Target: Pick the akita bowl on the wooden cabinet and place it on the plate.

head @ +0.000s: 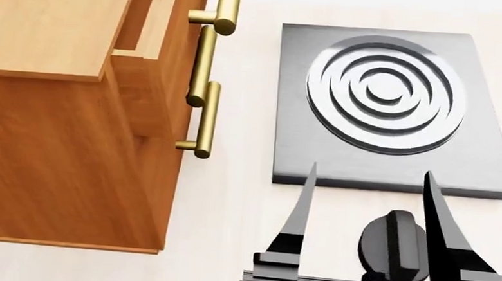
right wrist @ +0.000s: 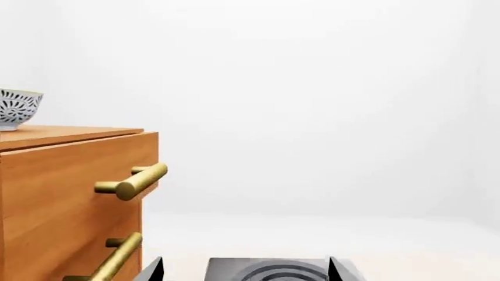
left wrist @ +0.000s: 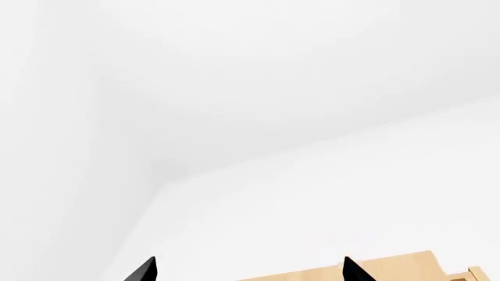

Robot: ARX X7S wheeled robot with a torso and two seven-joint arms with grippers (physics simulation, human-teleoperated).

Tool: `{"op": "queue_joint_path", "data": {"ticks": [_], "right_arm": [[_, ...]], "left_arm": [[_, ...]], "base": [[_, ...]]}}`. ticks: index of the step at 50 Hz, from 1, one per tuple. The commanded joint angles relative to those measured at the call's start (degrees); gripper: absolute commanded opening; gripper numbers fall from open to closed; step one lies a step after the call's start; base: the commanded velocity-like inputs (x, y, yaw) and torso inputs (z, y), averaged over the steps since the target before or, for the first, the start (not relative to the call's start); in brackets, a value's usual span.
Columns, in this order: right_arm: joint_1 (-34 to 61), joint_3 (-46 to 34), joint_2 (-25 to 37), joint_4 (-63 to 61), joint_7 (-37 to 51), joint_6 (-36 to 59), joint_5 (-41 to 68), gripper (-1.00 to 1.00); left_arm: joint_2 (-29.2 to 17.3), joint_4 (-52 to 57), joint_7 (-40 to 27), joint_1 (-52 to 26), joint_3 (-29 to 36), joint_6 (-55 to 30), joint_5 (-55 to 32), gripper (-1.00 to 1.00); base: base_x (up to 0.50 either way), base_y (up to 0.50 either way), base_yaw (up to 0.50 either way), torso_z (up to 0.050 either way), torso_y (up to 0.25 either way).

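The akita bowl (right wrist: 17, 108), white with a dark floral pattern, stands on top of the wooden cabinet (right wrist: 70, 193) at the edge of the right wrist view. In the head view the wooden cabinet (head: 62, 137) fills the left side, and no bowl shows there. My right gripper (head: 369, 185) is open near the bottom of that view, its two fingers apart just in front of the stove, nothing between them. In its own view my right gripper (right wrist: 246, 270) shows only its tips. My left gripper (left wrist: 250, 270) is open too and empty. The plate is out of view.
A grey square stove (head: 381, 109) with concentric rings lies on the pale floor right of the cabinet, seen also as the stove (right wrist: 270, 270) in the right wrist view. Brass bar handles (head: 202, 118) stick out from the cabinet drawers. A light wooden surface (left wrist: 375, 268) edges the left wrist view.
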Motion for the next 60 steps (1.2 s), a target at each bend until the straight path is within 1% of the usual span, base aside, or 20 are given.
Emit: {"op": "queue_joint_path", "data": {"ticks": [1,6,7,9,10,22,26,27,29,30,31,32,35,38,41,50,55,56,60], "right_arm": [[-0.05,-0.12,0.16,0.07,0.14,-0.15,0.15,1.00],[0.03,-0.18,0.21,0.12,0.18,-0.20,0.23,1.00],[0.01,-0.26,0.26,0.00,0.24,-0.14,0.10,1.00],[0.00,-0.19,0.26,0.04,0.27,-0.16,0.22,1.00],[0.04,-0.24,0.29,-0.02,0.31,-0.09,0.16,1.00],[0.20,-0.33,0.42,0.08,0.43,-0.16,0.37,1.00],[0.27,-0.60,0.31,0.36,0.38,-0.32,0.43,1.00],[0.28,-0.70,0.30,0.34,0.41,-0.31,0.37,1.00],[0.31,-0.95,0.29,0.30,0.40,-0.25,0.28,1.00],[0.33,-0.94,0.28,0.37,0.39,-0.32,0.35,1.00],[0.38,-1.18,0.25,0.53,0.35,-0.34,0.18,1.00],[0.39,-1.24,0.24,0.55,0.36,-0.36,0.16,1.00],[0.33,-1.43,0.25,0.50,0.36,-0.40,0.17,1.00],[0.41,-1.54,0.25,0.65,0.29,-0.49,0.26,1.00],[0.36,-1.58,0.32,0.65,0.35,-0.54,0.21,1.00],[0.41,-1.70,0.35,0.94,0.40,-0.78,0.37,1.00],[0.38,-1.71,0.42,0.97,0.49,-0.84,0.42,1.00],[0.39,-1.71,0.43,0.97,0.51,-0.81,0.44,1.00],[0.47,-1.83,0.39,1.24,0.53,-0.93,0.44,1.00]], "left_arm": [[-0.08,-0.06,0.04,-0.38,-0.39,0.69,-0.23,1.00],[-0.12,-0.06,-0.80,-0.70,-0.63,0.38,-0.13,1.00],[-0.23,-0.07,-1.86,-0.83,-1.20,0.18,-0.35,1.00],[-0.63,-0.07,-2.45,-0.95,-3.52,-2.11,-1.82,1.00],[-0.49,-0.07,-2.18,-0.87,-2.77,-2.05,-1.07,1.00],[-0.74,-0.08,-2.40,-3.49,-4.17,-4.45,-0.40,1.00],[-0.85,-0.07,-2.78,-4.42,-4.35,-7.84,-0.01,1.00],[-0.92,-0.08,-2.30,-4.84,-4.65,-10.73,-0.24,1.00],[-1.62,-0.08,-2.30,-6.11,-7.78,-15.78,-2.06,1.00],[-1.62,-0.08,-1.47,-6.28,-7.87,-15.23,-1.91,1.00],[-1.71,-0.08,-0.67,-6.92,-8.10,-18.27,-1.64,1.00],[-1.78,-0.08,-0.13,-7.03,-9.05,-18.74,-1.56,1.00],[-1.89,1.52,1.75,-7.09,-12.83,-24.00,2.28,1.00],[-1.78,3.47,2.87,-7.09,-16.62,-27.26,5.35,1.00],[-1.80,4.70,3.38,-7.09,-18.84,-30.14,7.56,1.00],[-1.37,6.99,9.04,-7.09,-17.51,-35.40,13.98,1.00],[-1.19,8.42,11.08,-7.10,-17.48,-38.34,16.51,1.00],[-1.35,8.77,10.34,-7.10,-18.82,-38.80,16.05,1.00],[-1.43,9.99,10.42,-7.10,-18.71,-40.88,16.22,1.00]], "base": [[0.00,0.00,0.00,0.026,-0.250],[0.00,0.00,0.00,0.026,-0.243],[0.00,0.00,0.00,0.021,-0.125],[0.00,0.00,0.00,0.007,-0.033],[0.00,0.00,0.00,0.000,0.000],[0.00,0.00,0.00,0.000,0.000],[0.00,0.00,0.00,0.000,0.000],[0.00,0.00,0.00,0.000,0.000],[0.00,0.00,0.00,0.000,0.000],[0.00,0.00,0.00,0.000,0.000],[0.00,0.00,0.00,0.000,0.000],[0.00,0.00,0.00,0.000,0.000],[0.00,0.00,0.00,0.000,0.000],[0.00,0.00,0.00,0.000,0.000],[0.00,0.00,0.00,0.000,0.000],[0.00,0.00,0.00,0.000,0.000],[0.00,0.00,0.00,0.000,0.000],[0.00,0.00,0.00,0.000,0.000],[0.00,0.00,0.00,0.000,0.000]]}}
